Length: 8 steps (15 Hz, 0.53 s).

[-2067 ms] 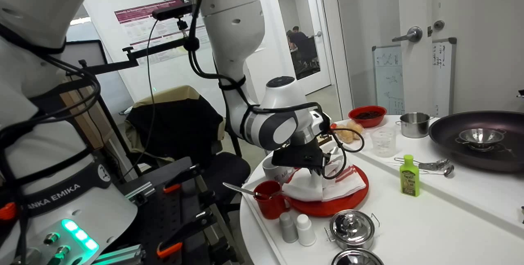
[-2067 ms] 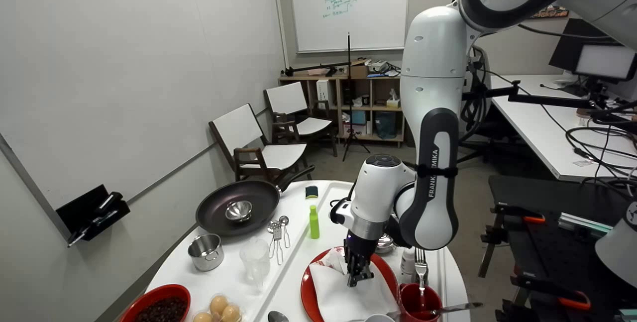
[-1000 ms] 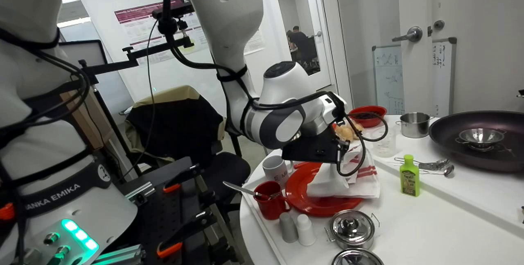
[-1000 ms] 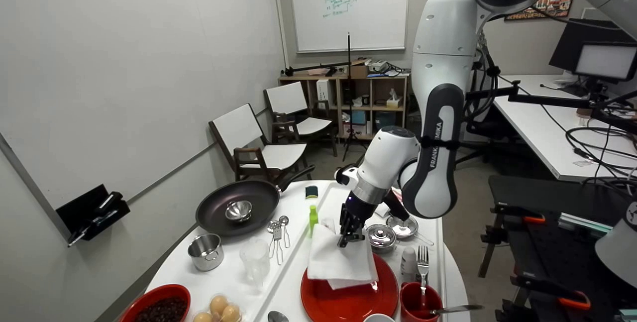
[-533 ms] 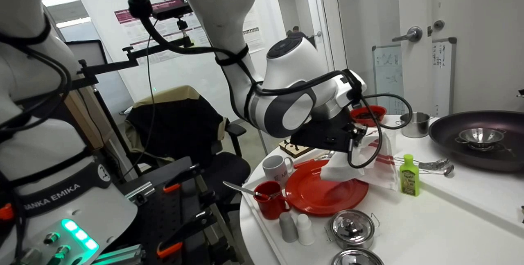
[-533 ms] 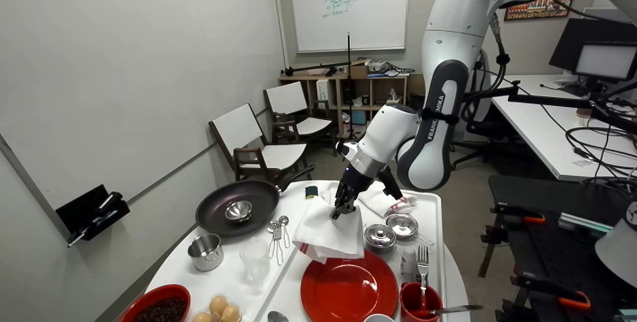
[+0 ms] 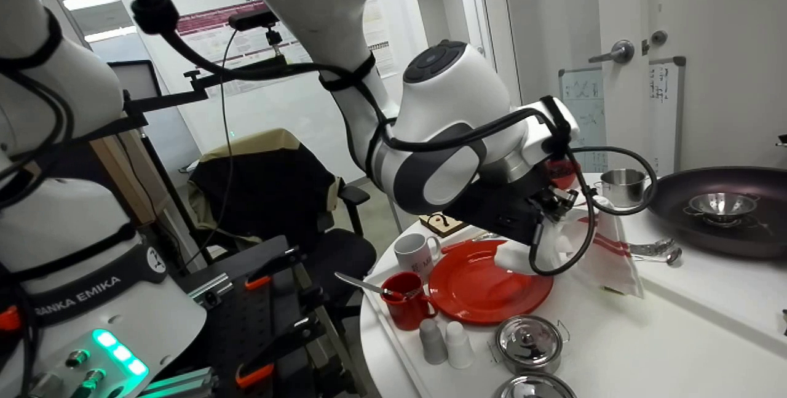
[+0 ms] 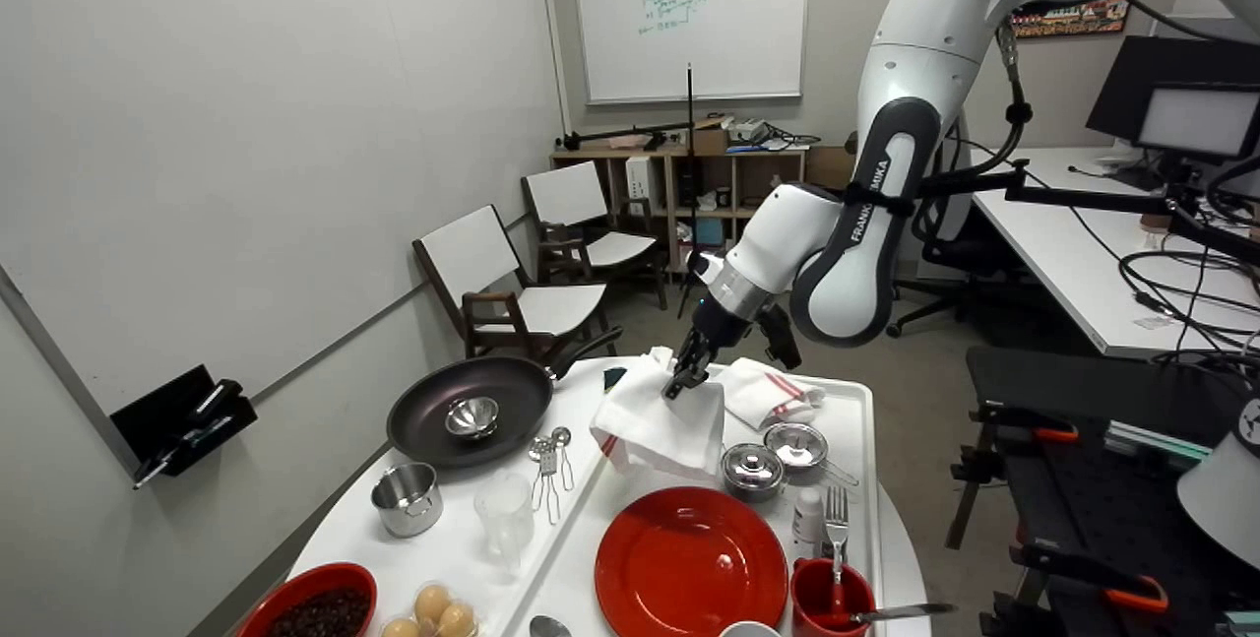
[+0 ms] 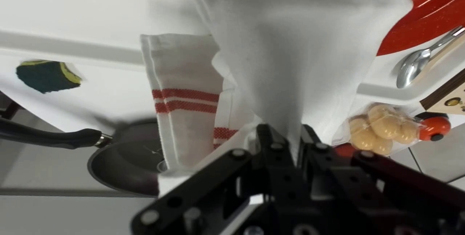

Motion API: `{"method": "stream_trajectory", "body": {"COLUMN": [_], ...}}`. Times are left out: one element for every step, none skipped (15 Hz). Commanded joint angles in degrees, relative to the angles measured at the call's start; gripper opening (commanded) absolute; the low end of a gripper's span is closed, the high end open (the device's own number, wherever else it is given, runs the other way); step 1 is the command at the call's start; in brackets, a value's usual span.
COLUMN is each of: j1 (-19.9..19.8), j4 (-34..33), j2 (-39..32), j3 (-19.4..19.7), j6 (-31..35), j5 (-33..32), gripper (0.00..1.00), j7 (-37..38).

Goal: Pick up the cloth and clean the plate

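The cloth [image 8: 658,430], white with red stripes near one edge, hangs bunched from my gripper [image 8: 681,387], raised above the table beyond the plate. The gripper also shows in an exterior view [image 7: 561,207]. In the wrist view the fingers [image 9: 285,131] are shut on a fold of the cloth [image 9: 283,46], which drapes down from them. The bright red plate [image 8: 689,563] lies flat on the tray and is uncovered. The cloth [image 7: 605,253] overlaps the plate's edge [image 7: 479,290] in an exterior view; whether they touch cannot be told there. The wrist view shows part of the plate [image 9: 428,20].
A red cup [image 7: 406,309] with cutlery, a mug [image 7: 415,254], shakers [image 7: 458,346] and lidded pots [image 8: 753,470] surround the plate. A second striped cloth [image 8: 763,393] lies at the tray's far end. A pan [image 8: 472,411], sponge [image 9: 45,76] and utensils [image 8: 548,465] lie beyond.
My gripper has lifted the cloth off the plate and carried it away from the mug and red cup. The plate is now uncovered. The cloth now hides most of the green bottle.
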State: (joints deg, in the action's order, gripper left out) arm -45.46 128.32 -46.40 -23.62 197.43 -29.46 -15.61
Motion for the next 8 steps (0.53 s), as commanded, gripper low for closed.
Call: {"method": "stream_trajectory", "body": {"j1": [-7.0, -9.0, -11.0, -12.9, -14.5, -16.1, -17.1, -17.7], "j4": [-0.6, -1.4, -2.0, -2.6, -3.2, -4.0, -4.7, -5.0], "j2": [-0.3, -0.8, -1.4, -1.9, -2.3, -3.0, -3.4, -3.5], "j3": [-5.2, -6.8, -8.5, -10.1, -11.4, -12.9, -13.9, -14.7], "j6": [-3.7, -5.6, -7.4, -9.3, -10.9, -13.0, -14.4, -15.3], "j5": [-0.9, -0.6, -0.4, 0.1, 0.8, 1.4, 2.2, 6.0], "gripper": [0.03, 0.03, 0.03, 0.03, 0.02, 0.02, 0.02, 0.02], "j7": [2.1, 2.6, 2.8, 3.1, 3.5, 3.8, 4.2, 2.2]}}
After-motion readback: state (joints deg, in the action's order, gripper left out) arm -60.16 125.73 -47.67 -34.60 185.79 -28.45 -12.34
